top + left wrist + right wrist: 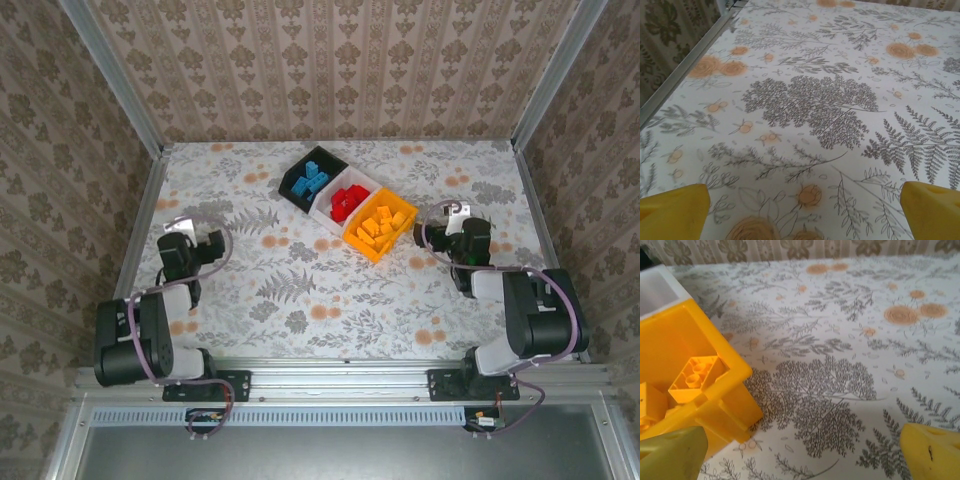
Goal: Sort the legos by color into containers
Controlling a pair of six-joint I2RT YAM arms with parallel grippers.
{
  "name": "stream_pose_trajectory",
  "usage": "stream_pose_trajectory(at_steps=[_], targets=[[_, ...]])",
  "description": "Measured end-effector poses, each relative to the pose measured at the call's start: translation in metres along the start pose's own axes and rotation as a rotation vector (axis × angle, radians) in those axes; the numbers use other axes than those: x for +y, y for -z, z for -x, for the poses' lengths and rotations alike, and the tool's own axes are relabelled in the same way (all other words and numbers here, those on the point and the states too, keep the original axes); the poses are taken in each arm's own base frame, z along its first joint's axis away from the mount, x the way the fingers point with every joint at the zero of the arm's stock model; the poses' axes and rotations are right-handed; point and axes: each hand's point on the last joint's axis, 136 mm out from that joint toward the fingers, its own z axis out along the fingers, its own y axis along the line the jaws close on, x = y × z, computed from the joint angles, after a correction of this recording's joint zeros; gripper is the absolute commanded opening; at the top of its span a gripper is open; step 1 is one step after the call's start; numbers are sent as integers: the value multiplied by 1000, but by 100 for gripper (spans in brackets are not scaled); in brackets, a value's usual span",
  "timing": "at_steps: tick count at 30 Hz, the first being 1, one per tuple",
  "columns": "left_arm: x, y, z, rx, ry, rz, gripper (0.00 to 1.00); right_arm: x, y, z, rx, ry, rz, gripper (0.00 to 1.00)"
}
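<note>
so both claws are wide open and holding nothing. the left claw [208,244] hangs over the left side of the flowery table [300,300], well apart from the three bins, which stand touching in a slanted row toward the far middle. from its wrist camera the left claw [802,212] has its yellow fingertips [675,212] spread to the bottom corners, with just printed tablecloth between them.

the right claw [447,238] is over on the right side of the table, near the orange bin [360,250] and just to the right of it. from its own wrist camera the right claw [800,452] is spread just as wide, and the corner of that orange bin [720,410] sits right by the fingertip on the left of that view. can't tell if they actually touch. a bit of the white bin [657,290] peeks out behind it.

as for the bricks: the blue legos [313,180] lie in the black bin [292,197], the red legos [347,204] in the white bin [322,220], and the orange legos [378,228] in the orange one. a few orange legos [695,372] show up close inside that bin, one lying with its hollow underside up.
</note>
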Motion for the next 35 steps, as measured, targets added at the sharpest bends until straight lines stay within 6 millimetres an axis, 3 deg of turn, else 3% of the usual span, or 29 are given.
stream_pose_trajectory(at_steps=[8, 15, 35], targets=[[-35, -13, -14, -42, -118, -90, 100, -5, 0, -3, -11, 4, -36, 100], [-28, -19, 7, -80, -129, 8, 100, -11, 1, -3, -12, 7, -80, 100], [-23, -19, 7, -79, -135, 44, 100, -13, 1, -3, -12, 12, -109, 100]])
